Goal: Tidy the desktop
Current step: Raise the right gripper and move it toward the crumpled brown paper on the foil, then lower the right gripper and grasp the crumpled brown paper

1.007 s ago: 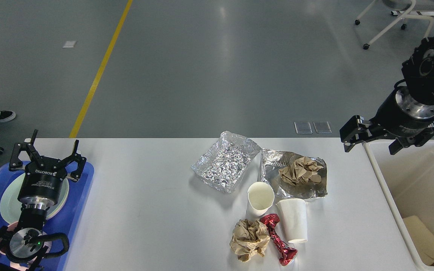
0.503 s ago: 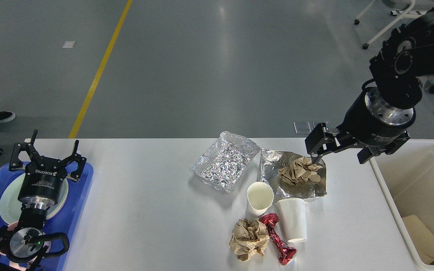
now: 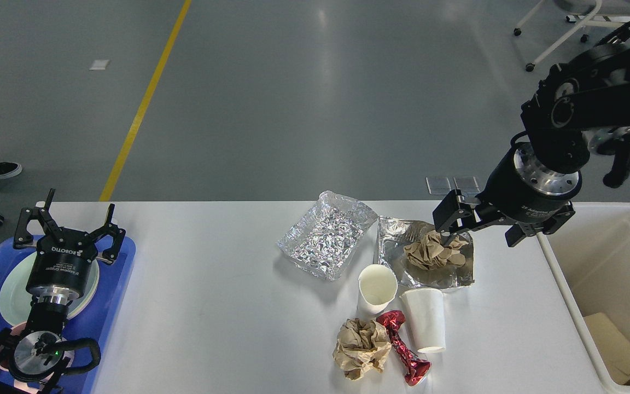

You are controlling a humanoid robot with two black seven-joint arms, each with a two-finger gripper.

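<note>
The white desktop (image 3: 211, 306) carries litter right of its middle: a crumpled foil tray (image 3: 327, 235), a flat foil sheet (image 3: 430, 276) with a brown paper ball (image 3: 431, 250) on it, two white paper cups (image 3: 377, 287) (image 3: 426, 320), a second brown paper ball (image 3: 361, 347) and a red foil wrapper (image 3: 402, 347). My right gripper (image 3: 480, 236) hangs open over the foil sheet's right end, its left finger at the paper ball's top edge. At the far left, my left gripper (image 3: 79, 207) stands open and empty above a blue tray (image 3: 115, 284).
A cream bin (image 3: 566, 284) stands against the desktop's right end, with a tan cardboard piece (image 3: 618, 342) inside. The blue tray holds a pale plate (image 3: 9, 287). Beyond the desktop lie grey floor, a yellow line and chair legs at the top right.
My right arm has swung left from above the cream bin to over the foil sheet and paper ball, staying open. The left arm has not moved.
</note>
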